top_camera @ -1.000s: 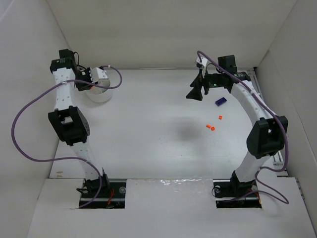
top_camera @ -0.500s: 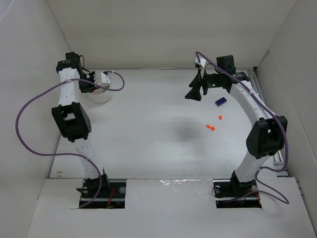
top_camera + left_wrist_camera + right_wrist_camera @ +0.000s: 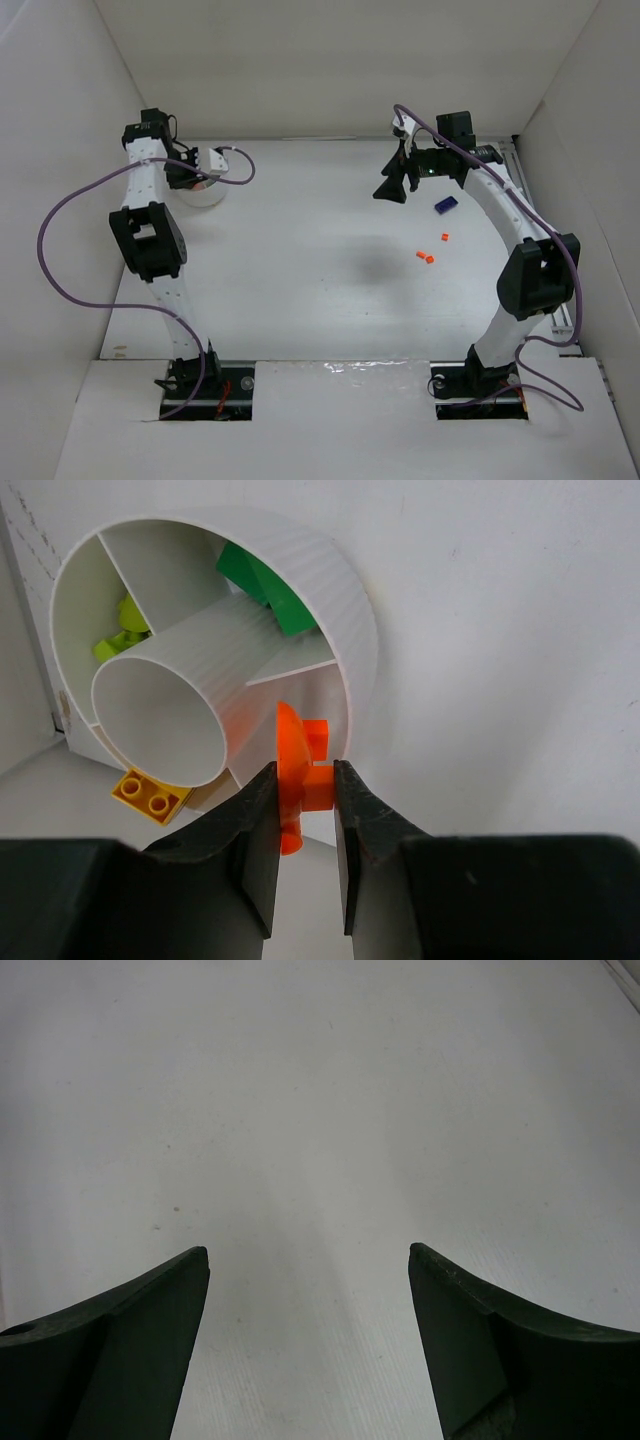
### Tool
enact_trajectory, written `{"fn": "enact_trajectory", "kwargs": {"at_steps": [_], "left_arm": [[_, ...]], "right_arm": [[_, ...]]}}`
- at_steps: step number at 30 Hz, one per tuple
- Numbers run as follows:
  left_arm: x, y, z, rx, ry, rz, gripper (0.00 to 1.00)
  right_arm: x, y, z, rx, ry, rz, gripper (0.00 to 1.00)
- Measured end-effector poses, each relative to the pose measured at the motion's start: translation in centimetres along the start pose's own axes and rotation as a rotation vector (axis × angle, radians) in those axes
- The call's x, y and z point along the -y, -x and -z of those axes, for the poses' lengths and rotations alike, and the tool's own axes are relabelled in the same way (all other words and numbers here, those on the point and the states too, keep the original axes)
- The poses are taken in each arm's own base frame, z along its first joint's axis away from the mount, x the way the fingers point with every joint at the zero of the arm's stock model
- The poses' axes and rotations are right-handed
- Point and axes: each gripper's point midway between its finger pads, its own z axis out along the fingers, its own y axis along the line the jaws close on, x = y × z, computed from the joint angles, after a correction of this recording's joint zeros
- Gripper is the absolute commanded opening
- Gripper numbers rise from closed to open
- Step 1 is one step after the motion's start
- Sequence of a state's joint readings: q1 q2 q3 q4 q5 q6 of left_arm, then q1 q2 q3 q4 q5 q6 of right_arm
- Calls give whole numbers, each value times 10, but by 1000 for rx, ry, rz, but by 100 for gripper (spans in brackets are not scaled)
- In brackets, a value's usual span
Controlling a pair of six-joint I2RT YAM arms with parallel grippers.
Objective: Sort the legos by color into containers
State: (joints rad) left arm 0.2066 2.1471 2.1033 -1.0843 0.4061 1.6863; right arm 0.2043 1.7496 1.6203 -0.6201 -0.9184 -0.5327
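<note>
My left gripper (image 3: 305, 770) is shut on an orange lego (image 3: 295, 742), held just above the near rim of the white sectioned bowl (image 3: 350, 640). Green legos (image 3: 268, 585) lie in one section of the bowl, yellow-green ones (image 3: 122, 630) in another, and a yellow brick (image 3: 150, 795) in a third. In the top view the left gripper (image 3: 207, 163) hangs over the bowl (image 3: 203, 195) at the back left. My right gripper (image 3: 392, 187) stands open over bare table, with nothing between its fingers (image 3: 160, 1300). A dark blue lego (image 3: 446, 205) and three orange legos (image 3: 445, 237) (image 3: 425, 258) lie right of it.
White walls enclose the table on the left, back and right. Purple cables loop off both arms. The bowl sits close to the back left corner, and a round inner tube (image 3: 165, 715) rises from its middle.
The left arm has come down and a little to the right, carrying the gripper and orange lego further over the bowl. The right arm has barely moved.
</note>
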Motion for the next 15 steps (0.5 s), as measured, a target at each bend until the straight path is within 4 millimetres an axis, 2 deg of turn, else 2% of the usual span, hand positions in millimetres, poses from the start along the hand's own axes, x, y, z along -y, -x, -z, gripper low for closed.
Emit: {"fn": "enact_trajectory", "kwargs": {"at_steps": [15], "left_arm": [[4, -1, -18, 4, -34, 1, 6]], "right_arm": [[5, -10, -6, -19, -2, -21, 85]]}}
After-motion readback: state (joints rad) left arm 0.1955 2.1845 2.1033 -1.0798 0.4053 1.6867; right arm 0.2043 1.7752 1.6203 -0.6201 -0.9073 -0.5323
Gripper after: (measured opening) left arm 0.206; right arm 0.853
